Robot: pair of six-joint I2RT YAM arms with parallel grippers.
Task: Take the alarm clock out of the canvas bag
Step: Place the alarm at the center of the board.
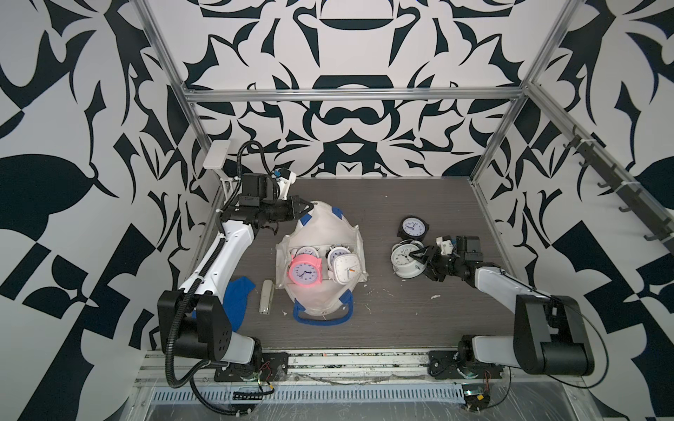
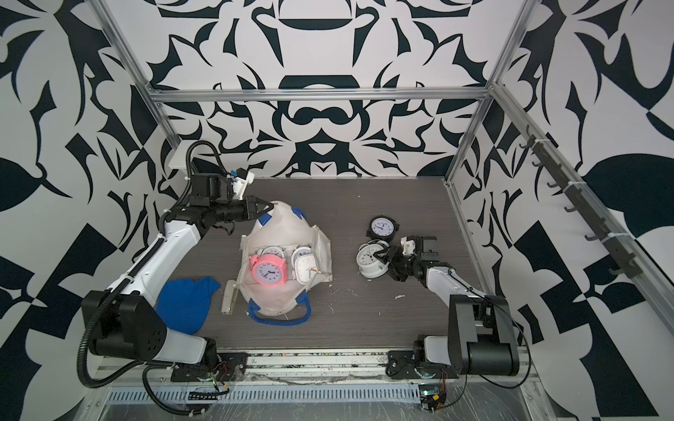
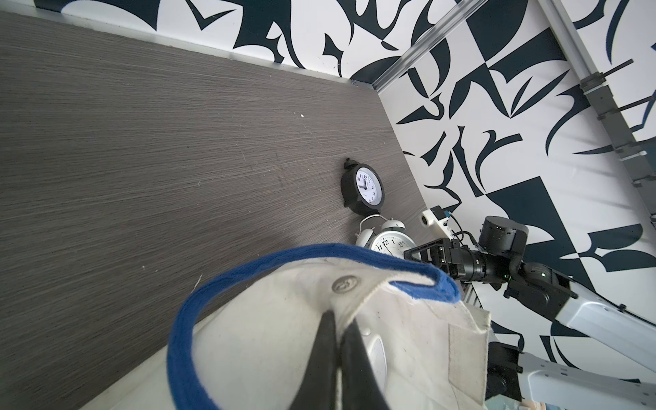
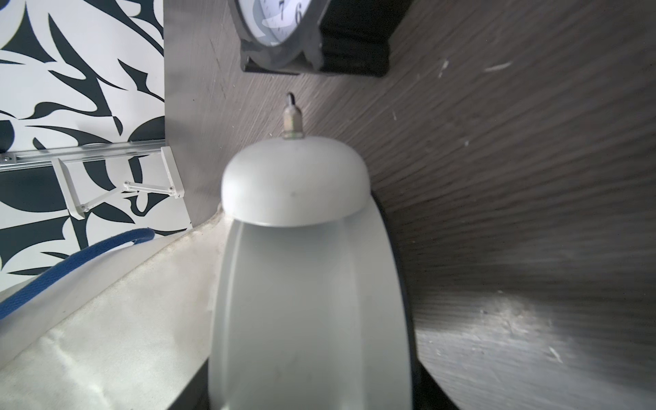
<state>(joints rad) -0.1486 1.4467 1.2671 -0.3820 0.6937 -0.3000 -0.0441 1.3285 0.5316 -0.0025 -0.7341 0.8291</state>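
Note:
The off-white canvas bag (image 1: 322, 224) (image 2: 282, 224) with blue handles lies open at mid-table. Inside it I see a pink alarm clock (image 1: 304, 270) (image 2: 268, 271), a white square clock (image 1: 346, 271) and white bell clocks (image 1: 337, 253). My left gripper (image 1: 310, 207) (image 2: 270, 206) (image 3: 339, 317) is shut on the bag's far rim, below its snap button. To the right, outside the bag, my right gripper (image 1: 417, 259) (image 2: 381, 257) is shut on a white twin-bell alarm clock (image 1: 401, 258) (image 2: 366, 260) (image 4: 301, 284), its fingers on either side of the body.
A black alarm clock (image 1: 414, 226) (image 3: 364, 190) stands just beyond the white one. A blue cloth (image 1: 237, 295) and a beige stapler (image 1: 265, 296) lie left of the bag. The bag's near blue handle (image 1: 321, 316) rests on the table.

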